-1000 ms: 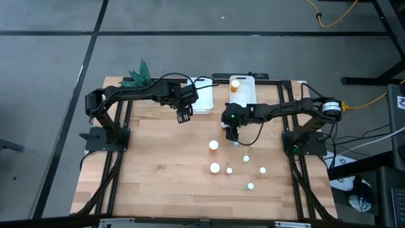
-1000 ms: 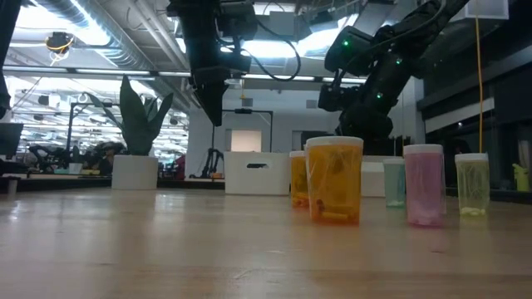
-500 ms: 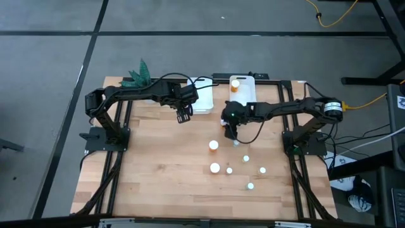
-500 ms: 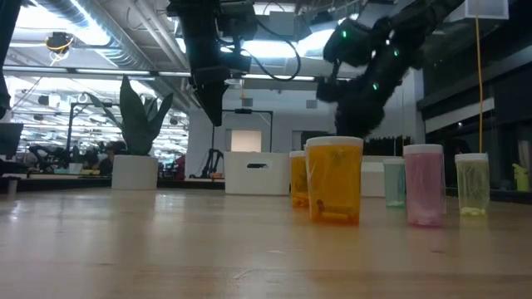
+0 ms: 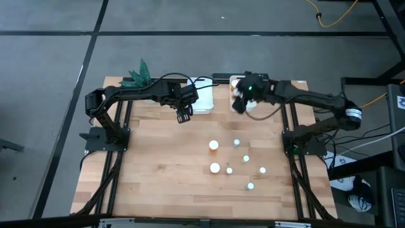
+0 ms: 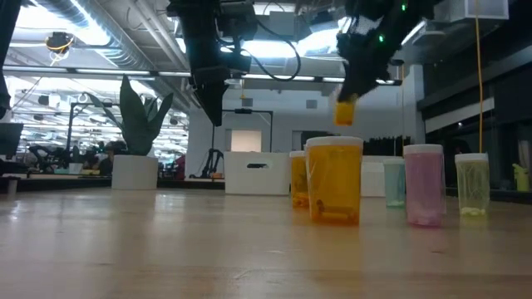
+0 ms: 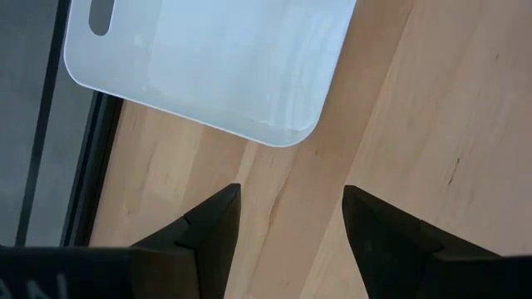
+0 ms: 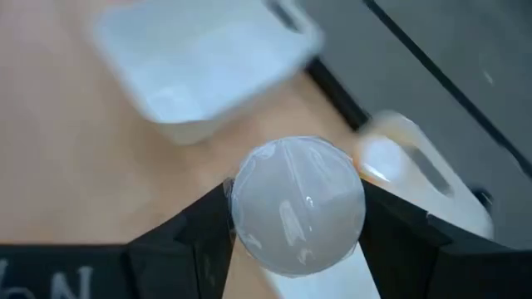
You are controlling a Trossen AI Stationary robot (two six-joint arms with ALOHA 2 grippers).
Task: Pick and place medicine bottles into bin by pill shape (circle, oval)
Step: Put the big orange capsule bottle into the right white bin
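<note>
My right gripper (image 5: 239, 103) is shut on an orange bottle with a white cap (image 8: 298, 199) and holds it in the air above the right white bin (image 5: 248, 107). In the low view the bottle (image 6: 345, 110) hangs high over the table. My left gripper (image 5: 183, 116) is open and empty, above the table beside the left white bin (image 5: 202, 100). Two orange bottles (image 5: 214, 145) (image 5: 215, 168) and several small pale ones (image 5: 245, 158) stand upright on the table. My right gripper pinches the orange bottle between its two fingers (image 8: 208, 228), one on each side of the bottle just under the white cap (image 8: 249, 212). The fingers come from above, pointing down. The bottle hangs below them, cap up, lifted clear of table and bin.
Another orange bottle (image 8: 391, 158) lies in the right bin. A potted green plant (image 5: 138, 76) stands at the far left corner. Black frame rails run along the table's left and right sides. Bare wood lies at the near left (image 5: 158, 177).
My right gripper, shut on the orange bottle, has risen from the middle of the table and gone toward the far edge, and now stands over the right bin. The bottle has been lifted clear of the table. My left arm has kept still.
</note>
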